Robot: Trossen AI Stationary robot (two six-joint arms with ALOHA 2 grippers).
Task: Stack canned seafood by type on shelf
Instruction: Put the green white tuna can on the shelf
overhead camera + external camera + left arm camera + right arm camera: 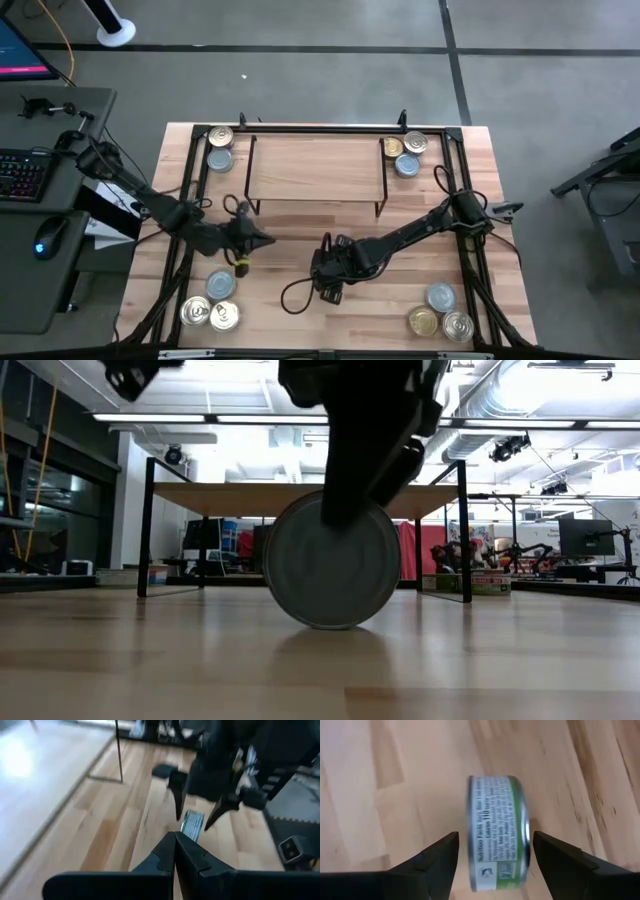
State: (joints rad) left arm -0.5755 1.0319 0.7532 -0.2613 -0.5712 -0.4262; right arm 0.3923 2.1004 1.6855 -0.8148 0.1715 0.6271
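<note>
One tin of canned seafood (pixel 497 832), with a green and white label, stands on its rim on the table, its flat face (pixel 330 565) toward the near edge. My right gripper (pixel 495 845) comes down over it, open, one finger on each side with a gap on both. My left gripper (pixel 175 854) is shut on nothing, a short way to the table's left of the tin (pixel 192 825). The shelf (pixel 315 165), a light-wood board on thin black legs, stands at the far middle with a bare top.
Other tins lie flat in groups at the far left (pixel 220 147), far right (pixel 405 152), near left (pixel 212 305) and near right (pixel 440 315) corners. A black metal frame (pixel 188 190) runs along the table's sides. A dark cable loop (pixel 295 295) lies near my right gripper (pixel 325 268).
</note>
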